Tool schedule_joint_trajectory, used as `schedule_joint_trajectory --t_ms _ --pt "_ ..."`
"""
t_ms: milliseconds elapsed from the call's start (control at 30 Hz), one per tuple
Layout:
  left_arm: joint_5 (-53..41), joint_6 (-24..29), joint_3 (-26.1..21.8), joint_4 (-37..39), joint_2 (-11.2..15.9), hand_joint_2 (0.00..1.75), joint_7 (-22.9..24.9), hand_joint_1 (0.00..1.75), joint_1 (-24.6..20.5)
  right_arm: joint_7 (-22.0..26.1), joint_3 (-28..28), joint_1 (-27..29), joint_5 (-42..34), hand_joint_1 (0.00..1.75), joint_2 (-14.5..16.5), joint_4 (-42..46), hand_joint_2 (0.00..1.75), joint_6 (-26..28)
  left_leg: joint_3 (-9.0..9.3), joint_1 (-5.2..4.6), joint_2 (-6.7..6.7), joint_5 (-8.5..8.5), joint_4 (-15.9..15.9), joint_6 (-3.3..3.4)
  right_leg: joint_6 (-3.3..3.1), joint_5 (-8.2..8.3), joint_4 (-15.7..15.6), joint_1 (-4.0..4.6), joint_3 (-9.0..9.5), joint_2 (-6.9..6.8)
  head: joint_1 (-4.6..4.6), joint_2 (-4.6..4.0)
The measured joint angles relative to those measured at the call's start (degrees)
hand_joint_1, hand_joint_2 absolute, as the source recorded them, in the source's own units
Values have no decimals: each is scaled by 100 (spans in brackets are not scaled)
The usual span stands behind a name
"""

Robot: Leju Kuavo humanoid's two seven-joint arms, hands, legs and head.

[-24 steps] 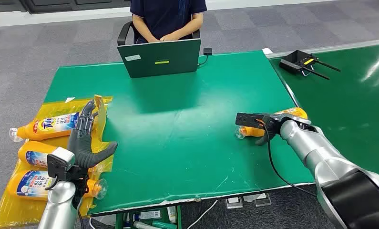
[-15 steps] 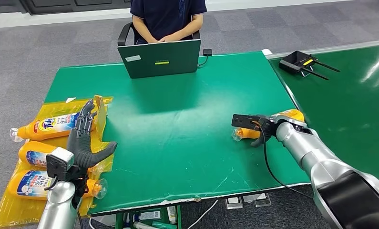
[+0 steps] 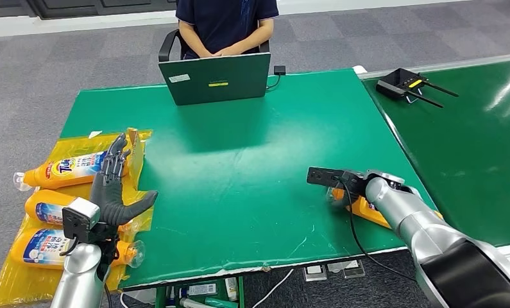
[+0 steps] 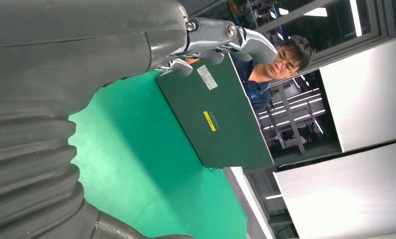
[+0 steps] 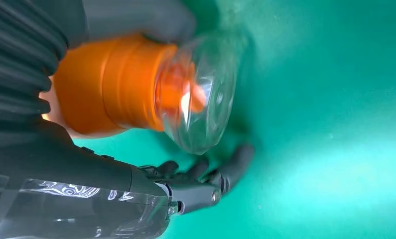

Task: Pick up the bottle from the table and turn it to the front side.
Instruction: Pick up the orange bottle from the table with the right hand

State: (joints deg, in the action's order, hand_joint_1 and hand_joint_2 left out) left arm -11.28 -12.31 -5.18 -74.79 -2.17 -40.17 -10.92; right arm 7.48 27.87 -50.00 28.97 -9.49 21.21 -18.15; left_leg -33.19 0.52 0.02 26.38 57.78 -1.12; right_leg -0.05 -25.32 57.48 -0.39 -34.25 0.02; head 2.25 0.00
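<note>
Moved: right hand has drawn bottle nearer the tabletop's front edge, turning it | fingers extended beside it | reorienting underway | left hand spread, idle

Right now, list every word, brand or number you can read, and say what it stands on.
"Tue": label of the farthest orange bottle on the yellow sheet; its smaller print is blurred.
"Lenovo": yellow strip on the laptop lid.
White sticker on the lid: too small to read.
Labels on the two nearer bottles: blurred.
</note>
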Motion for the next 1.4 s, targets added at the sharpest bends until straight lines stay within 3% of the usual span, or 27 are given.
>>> schedule_joint_trajectory --t_ms 1067,1400 --pt "55 1 0 36 1 175 0 0 -13 -8 0 -6 -107 175 21 -16 175 202 2 0 0 0 0 0 0 0 0 1 2 1 0 0" --pt "57 1 0 44 1 175 0 0 9 184 0 -6 -207 175 22 -16 175 490 -3 0 -1 0 0 0 0 0 1 0 -1 1 0 0"
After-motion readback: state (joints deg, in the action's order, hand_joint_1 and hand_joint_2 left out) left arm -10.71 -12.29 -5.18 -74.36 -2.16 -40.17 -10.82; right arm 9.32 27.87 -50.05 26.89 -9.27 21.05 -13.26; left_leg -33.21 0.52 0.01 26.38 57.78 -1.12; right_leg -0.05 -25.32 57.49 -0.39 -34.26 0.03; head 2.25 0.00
